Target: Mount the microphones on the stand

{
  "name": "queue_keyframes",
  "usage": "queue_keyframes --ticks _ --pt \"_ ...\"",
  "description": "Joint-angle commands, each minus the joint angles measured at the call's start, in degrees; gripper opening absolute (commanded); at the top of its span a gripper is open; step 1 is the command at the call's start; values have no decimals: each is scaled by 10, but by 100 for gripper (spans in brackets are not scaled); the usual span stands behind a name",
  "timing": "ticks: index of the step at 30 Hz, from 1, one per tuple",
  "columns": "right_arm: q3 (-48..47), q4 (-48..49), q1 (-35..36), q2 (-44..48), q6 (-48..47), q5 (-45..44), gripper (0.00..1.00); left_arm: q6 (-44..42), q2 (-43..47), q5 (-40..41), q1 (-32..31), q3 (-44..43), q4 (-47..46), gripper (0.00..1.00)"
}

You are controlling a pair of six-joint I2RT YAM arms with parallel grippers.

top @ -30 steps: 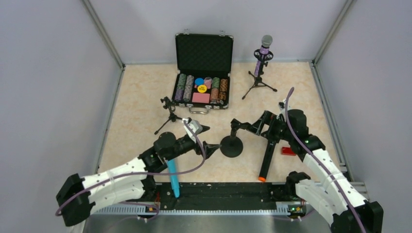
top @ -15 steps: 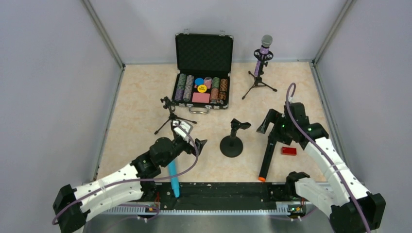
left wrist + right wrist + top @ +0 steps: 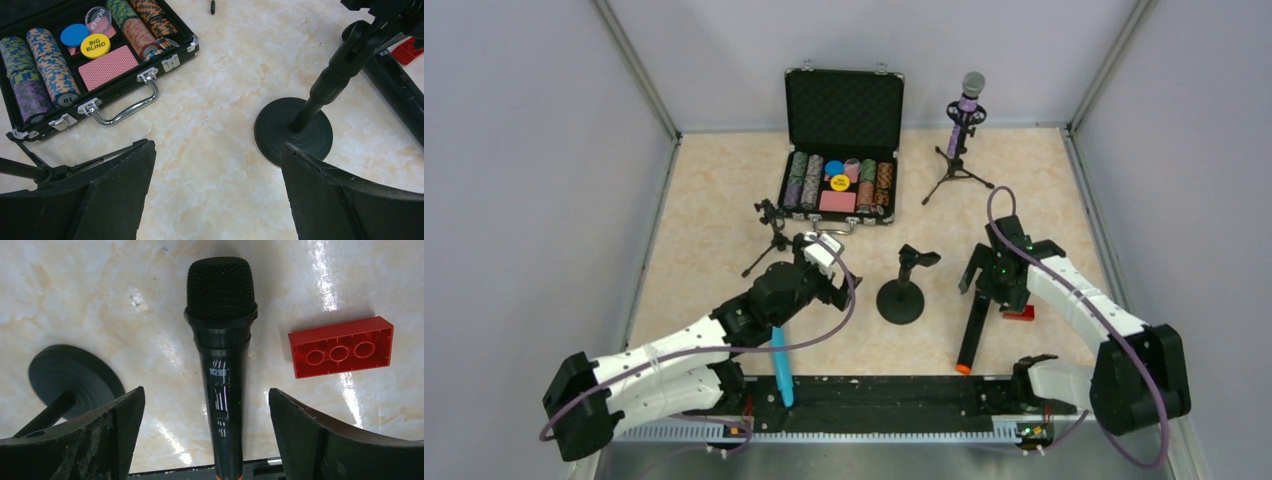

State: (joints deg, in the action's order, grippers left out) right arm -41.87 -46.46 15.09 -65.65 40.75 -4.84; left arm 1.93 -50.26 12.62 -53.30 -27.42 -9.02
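Centre frame: black microphone lies flat, rigid, glossy, probably slippery; right gripper spread astride its handle, the likeliest hold.

Block just right of microphone

Your left arm and right arm wear white shells dotted with dark screws, black at the joints. A purple cable loops along each. Your fingers are broad, matte black wedges.
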Motion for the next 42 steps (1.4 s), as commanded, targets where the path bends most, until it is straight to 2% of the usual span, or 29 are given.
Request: queue_keyframes --ticks 1,6,10,16,20,21,22,23,24,33,42 --pt "13 33 -4 -57 7 -8 90 -15 -21 -16 2 -45 -25 99" --pt "29 84 -3 -94 9 0 83 -15 -36 -17 1 -60 -29 99" --pt "37 116 -2 -113 5 7 70 -30 -46 -15 1 -70 -26 99" --pt "38 143 -3 -147 -19 -5 59 -34 -55 -3 1 -78 -18 99" --pt "29 156 -3 -186 -47 12 41 -36 -71 16 1 -92 -7 99" --pt "26 158 -3 -195 -55 15 36 -33 -75 20 1 -99 0 99" --pt "22 159 -3 -203 -61 18 23 -29 -79 22 1 -108 9 99" --pt "17 160 -3 -211 -66 21 16 -25 -81 23 1 -114 18 99" --pt "12 160 -3 -218 -71 23 13 -23 -82 23 1 -118 22 99" --pt "-42 159 -3 -225 -102 34 10 -1 -90 27 2 -136 19 99" --pt "-116 151 -4 -189 -144 45 7 18 -129 -22 25 -225 55 99"
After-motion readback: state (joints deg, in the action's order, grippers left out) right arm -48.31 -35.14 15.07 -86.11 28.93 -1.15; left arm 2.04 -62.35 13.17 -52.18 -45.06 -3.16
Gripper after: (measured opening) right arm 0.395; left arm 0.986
